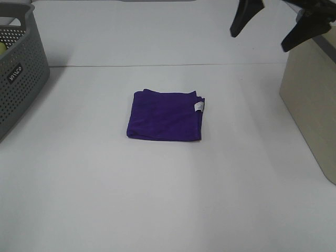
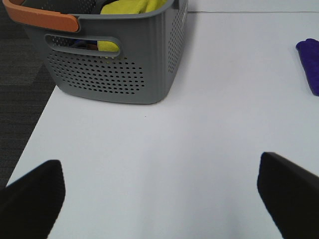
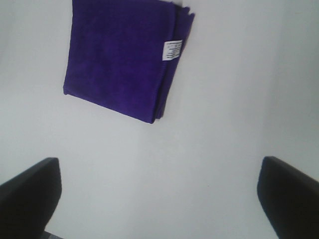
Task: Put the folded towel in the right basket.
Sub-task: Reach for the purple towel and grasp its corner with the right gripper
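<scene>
The folded purple towel (image 1: 165, 115) lies flat on the white table, with a small white label near its right edge. It also shows in the right wrist view (image 3: 122, 55), and its edge shows in the left wrist view (image 2: 310, 63). The right basket (image 1: 312, 100) is beige and stands at the right edge of the table. My right gripper (image 1: 273, 26) is open and empty, high above the table's far right, well apart from the towel. My left gripper (image 2: 159, 194) is open and empty over bare table near the grey basket; it is out of the exterior view.
A grey perforated basket (image 1: 18, 79) stands at the left edge of the table; in the left wrist view (image 2: 114, 64) it holds a yellow cloth (image 2: 132, 7) and has an orange handle. The table's left edge and dark floor (image 2: 20, 99) lie beside it.
</scene>
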{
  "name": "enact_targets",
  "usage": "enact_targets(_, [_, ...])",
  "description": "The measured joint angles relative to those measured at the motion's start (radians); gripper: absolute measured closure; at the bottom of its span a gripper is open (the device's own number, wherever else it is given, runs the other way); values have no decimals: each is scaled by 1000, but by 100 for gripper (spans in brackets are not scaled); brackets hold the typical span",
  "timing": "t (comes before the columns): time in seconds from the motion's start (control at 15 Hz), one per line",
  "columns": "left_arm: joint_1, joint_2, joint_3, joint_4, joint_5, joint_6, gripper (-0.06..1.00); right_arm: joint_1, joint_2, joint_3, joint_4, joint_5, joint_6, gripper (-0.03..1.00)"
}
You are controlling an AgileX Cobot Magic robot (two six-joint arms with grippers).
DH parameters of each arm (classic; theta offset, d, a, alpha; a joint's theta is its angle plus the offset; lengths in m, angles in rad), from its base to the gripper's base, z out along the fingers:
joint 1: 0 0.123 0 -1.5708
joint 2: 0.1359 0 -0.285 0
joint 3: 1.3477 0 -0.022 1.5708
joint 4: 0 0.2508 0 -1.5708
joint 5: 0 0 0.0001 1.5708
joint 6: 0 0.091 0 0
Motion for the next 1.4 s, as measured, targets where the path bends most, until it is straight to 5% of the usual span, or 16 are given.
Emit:
enact_targets(0.2, [0, 0, 0, 0, 0, 0, -5, 67, 170, 0, 76, -110, -34, 1])
enact_targets(0.73, [0, 0, 0, 0, 0, 0, -5, 67, 406, 0, 152, -291, -181, 1])
enact_targets(1.4, [0, 0, 0, 0, 0, 0, -5, 67, 494, -8, 204, -399, -189, 1])
